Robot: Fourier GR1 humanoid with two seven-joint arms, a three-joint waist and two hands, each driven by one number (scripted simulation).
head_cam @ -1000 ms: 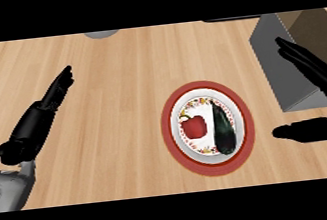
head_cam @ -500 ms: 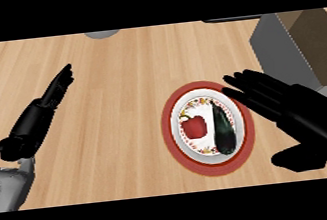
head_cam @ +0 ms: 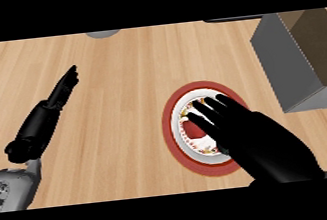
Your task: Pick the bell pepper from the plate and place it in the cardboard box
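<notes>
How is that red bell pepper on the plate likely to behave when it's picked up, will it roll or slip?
The bell pepper looks rounded, so it may roll on the plate if nudged. It is probably stiff and smooth, so a grasp could slip. The open right hand covers part of it, suggesting it is small and likely light.

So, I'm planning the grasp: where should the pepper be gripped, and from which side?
Probably across its red body, from above: the pepper lies low on the plate, whose rim hinders a sideways approach. The open right hand hovers over it, hiding part of it.
</notes>
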